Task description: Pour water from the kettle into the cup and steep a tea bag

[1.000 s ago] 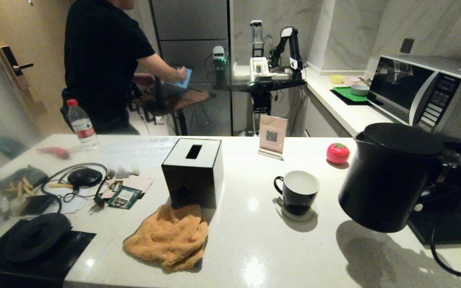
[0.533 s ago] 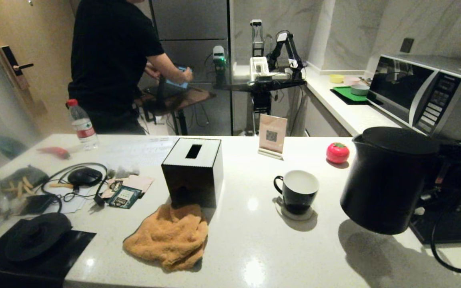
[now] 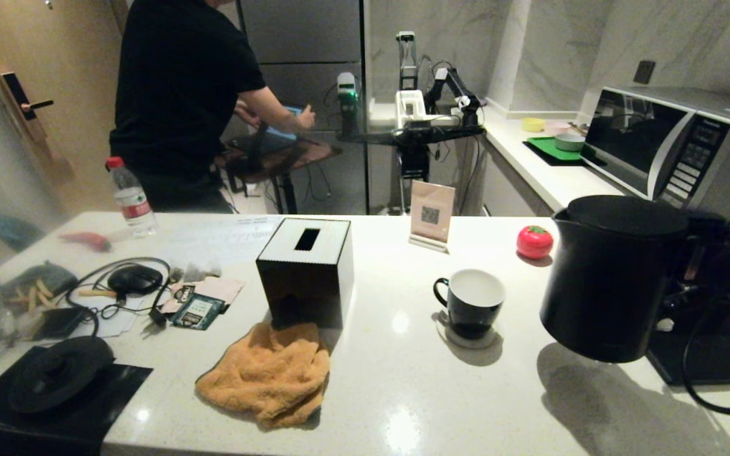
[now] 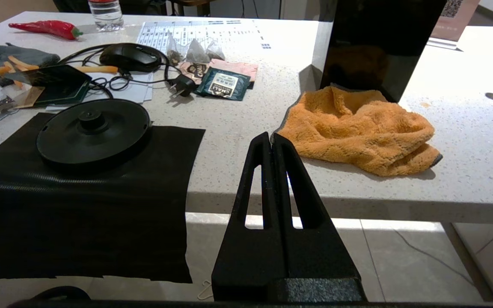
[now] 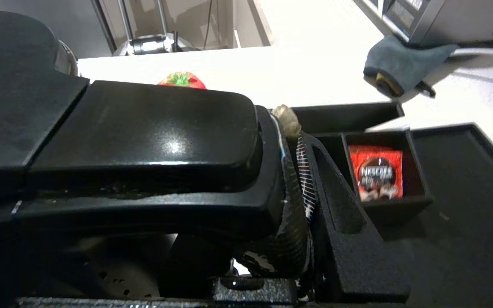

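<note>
black kettle point(image 3: 612, 278) hangs in our head view, lifted just right of the cup point(image 3: 471, 303), spout toward it; we judge a hasty tilt could overshoot the narrow mug and wet the counter point(image 3: 403, 392). tea bags we can just pick out here. from the left wrist, our left gripper point(image 4: 272, 141) sits clenched and empty off the counter edge; a green packet point(image 4: 222, 84) reads "chali". from the right wrist, our right gripper point(image 5: 298, 171) clamps the kettle handle point(image 5: 144, 128); a red sachet point(image 5: 376, 172) reads "nescafe".
</note>
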